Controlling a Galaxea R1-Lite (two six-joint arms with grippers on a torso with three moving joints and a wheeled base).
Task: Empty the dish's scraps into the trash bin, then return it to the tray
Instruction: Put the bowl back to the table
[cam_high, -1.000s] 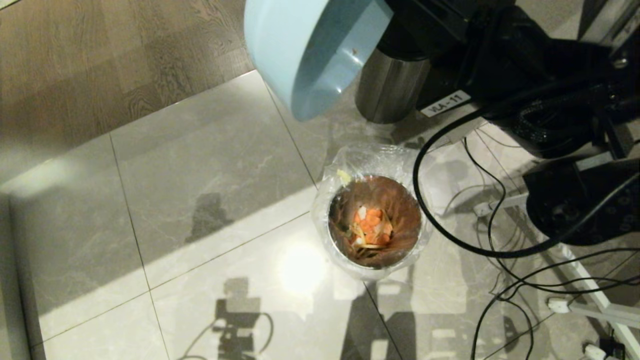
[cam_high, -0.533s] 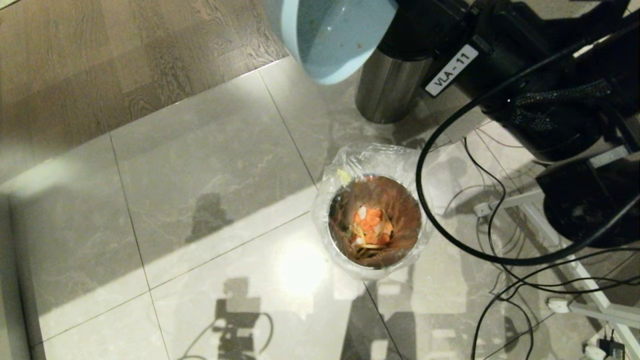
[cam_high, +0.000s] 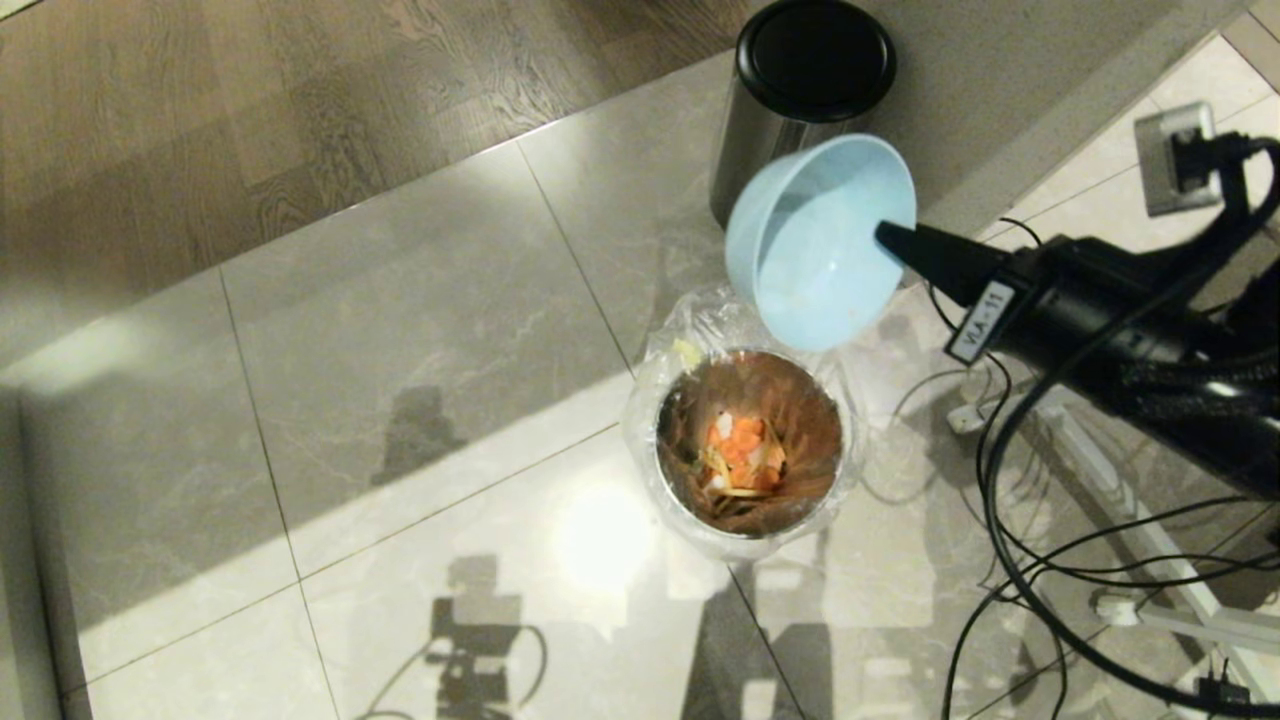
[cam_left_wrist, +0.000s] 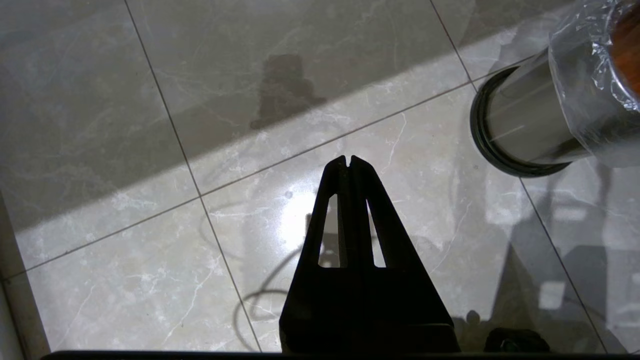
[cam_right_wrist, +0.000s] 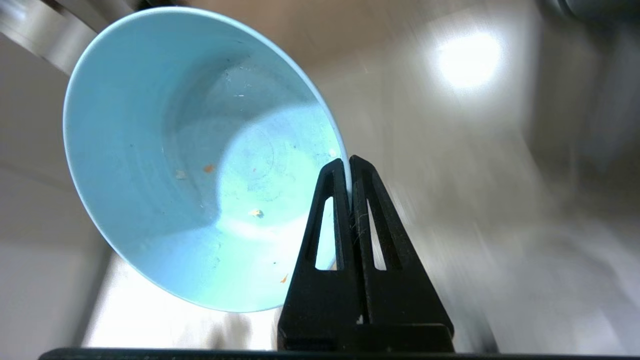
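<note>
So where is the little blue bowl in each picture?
Head view: the small round pale blue bowl is upper middle, pinched at its rim by the right gripper, above the bag-lined metal bin.
Left wrist view: not in it; the closed left gripper hangs over floor tiles.
Right wrist view: it fills the left half.
Shared landmark: the lined bin, in head and left wrist views.

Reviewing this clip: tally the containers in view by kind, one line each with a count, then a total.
Lined trash bins: 1, the trash bin with scraps inside.
Unlined steel bins: 1, the steel bin with a black top.
Bowls: 1, the dish, held by its rim in the right pincer.
Total: 3
</note>
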